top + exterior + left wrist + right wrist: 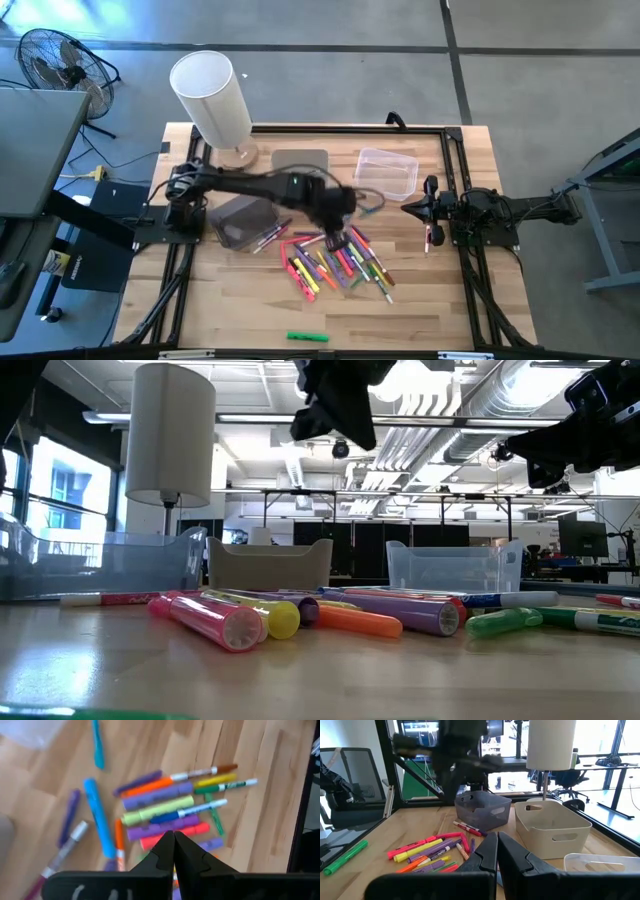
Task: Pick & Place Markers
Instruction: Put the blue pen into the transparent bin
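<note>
Open wood all round the heap of markers (pixel 335 262) at the table's middle, with a wide bare strip toward the front edge where one green marker (pixel 307 337) lies alone, well apart from the rest. Behind the heap sit three bins: the dark grey bin (pixel 243 220) with two markers just beside it, a pale bin (pixel 300 163) behind that, and the clear bin (pixel 387 171) off to the right. The lamp (pixel 213 100) stands beyond the grey bin, near the back edge. Printing runs along a few barrels (too small to read). The left gripper (pixel 173 851) hovers directly over the heap, fingers pressed together, holding nothing. The right gripper (pixel 497 851) waits to the right of the heap near the table's side rail, fingers together too, empty as well.
</note>
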Robot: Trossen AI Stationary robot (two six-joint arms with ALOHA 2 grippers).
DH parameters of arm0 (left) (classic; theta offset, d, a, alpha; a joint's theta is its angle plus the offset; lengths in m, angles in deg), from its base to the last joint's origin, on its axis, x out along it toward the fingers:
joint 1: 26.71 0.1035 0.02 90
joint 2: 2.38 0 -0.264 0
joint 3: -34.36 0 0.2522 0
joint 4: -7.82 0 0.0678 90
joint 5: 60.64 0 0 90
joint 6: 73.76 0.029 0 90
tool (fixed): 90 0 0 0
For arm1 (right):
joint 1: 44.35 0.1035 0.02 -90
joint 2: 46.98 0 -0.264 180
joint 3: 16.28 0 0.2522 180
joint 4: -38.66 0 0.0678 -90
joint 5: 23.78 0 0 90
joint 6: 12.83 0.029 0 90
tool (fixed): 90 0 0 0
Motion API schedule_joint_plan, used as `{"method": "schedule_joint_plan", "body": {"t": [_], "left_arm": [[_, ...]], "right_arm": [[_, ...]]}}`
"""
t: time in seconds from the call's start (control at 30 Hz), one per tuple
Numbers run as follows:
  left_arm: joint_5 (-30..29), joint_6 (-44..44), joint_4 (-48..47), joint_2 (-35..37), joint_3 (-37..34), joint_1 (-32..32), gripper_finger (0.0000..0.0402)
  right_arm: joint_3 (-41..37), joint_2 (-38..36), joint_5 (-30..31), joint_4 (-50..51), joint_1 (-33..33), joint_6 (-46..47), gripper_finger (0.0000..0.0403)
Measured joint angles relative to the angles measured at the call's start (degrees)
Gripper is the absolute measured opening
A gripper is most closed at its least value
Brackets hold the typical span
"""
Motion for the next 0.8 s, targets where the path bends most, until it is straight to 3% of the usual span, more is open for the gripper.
{"method": "schedule_joint_plan", "body": {"t": [0.33, 0.53, 0.8], "left_arm": [[-4.7, -11.6, -0.4, 1.1, -7.8, -9.5, 0.0000], [-8.8, -17.4, 2.3, 9.0, -18.1, -13.9, 0.0000], [-14.0, -21.3, 14.1, 23.1, -35.2, -17.9, 0.0000]], "right_arm": [[0.0, 0.0, 0.0, 0.0, 0.0, 0.0, 0.0000], [0.0, 0.0, -1.1, -0.2, 0.0, 1.1, 0.0000], [0.4, 1.9, -0.1, -2.8, 0.4, 6.5, 0.0000]]}}
